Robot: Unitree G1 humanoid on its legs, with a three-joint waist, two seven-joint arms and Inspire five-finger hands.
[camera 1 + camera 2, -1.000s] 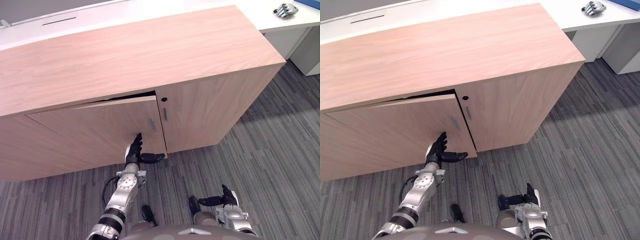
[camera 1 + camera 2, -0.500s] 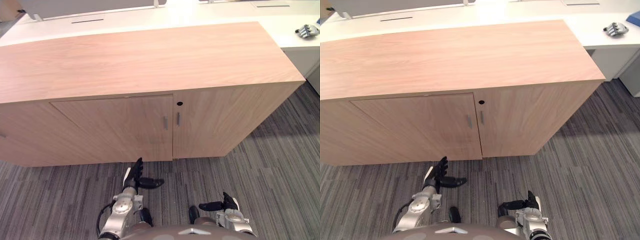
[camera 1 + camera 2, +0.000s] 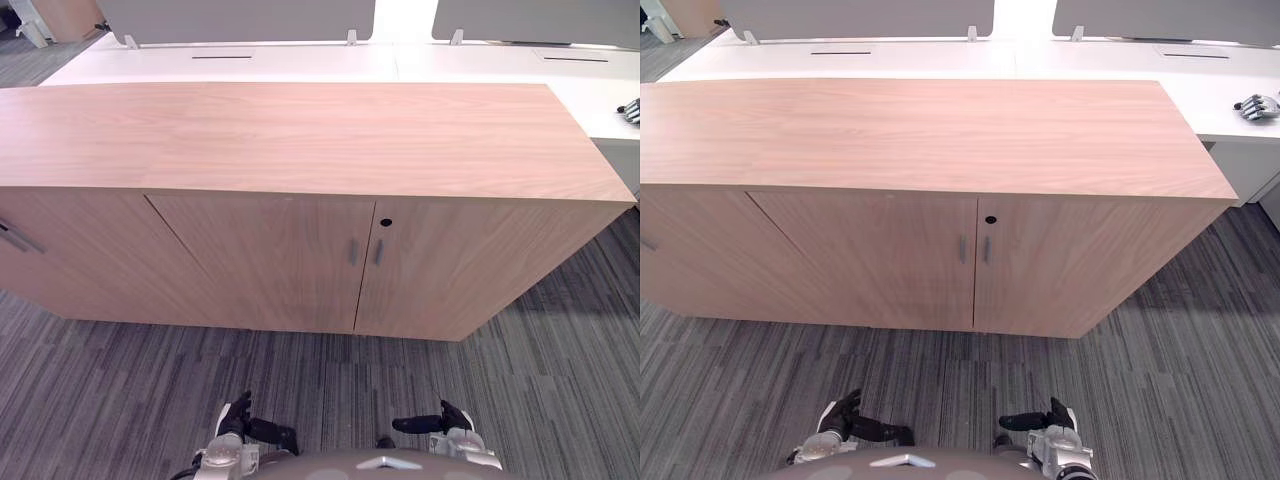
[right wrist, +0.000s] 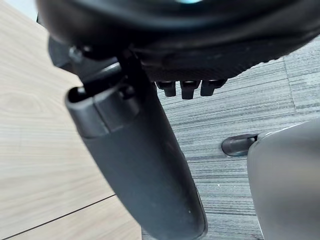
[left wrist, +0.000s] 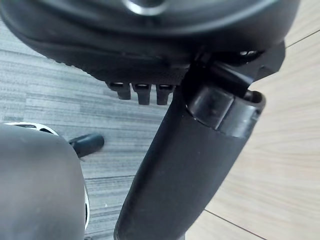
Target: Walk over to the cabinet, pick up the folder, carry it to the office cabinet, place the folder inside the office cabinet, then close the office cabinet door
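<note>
The wooden office cabinet (image 3: 300, 140) stands in front of me with both doors flush. Its left door (image 3: 270, 260) and right door (image 3: 450, 265) meet at two small metal handles (image 3: 352, 252), with a round keyhole (image 3: 385, 222) above them. My left hand (image 3: 240, 425) hangs low over the carpet, well short of the doors, open and holding nothing. My right hand (image 3: 440, 422) hangs open at the same height further right. In the wrist views the left thumb (image 5: 185, 165) and the right thumb (image 4: 140, 165) stick out straight, with the wood front beyond them.
A long white desk (image 3: 300, 62) with grey screens runs behind the cabinet. A small grey object (image 3: 1257, 105) lies on it at the far right. Another handle (image 3: 15, 238) shows on the cabinet's far left. Striped grey carpet (image 3: 560, 380) covers the floor around me.
The left door, ajar a second ago, now sits flush. My left hand has left it and dropped low. The camera has swung to face the cabinet squarely from further back.
</note>
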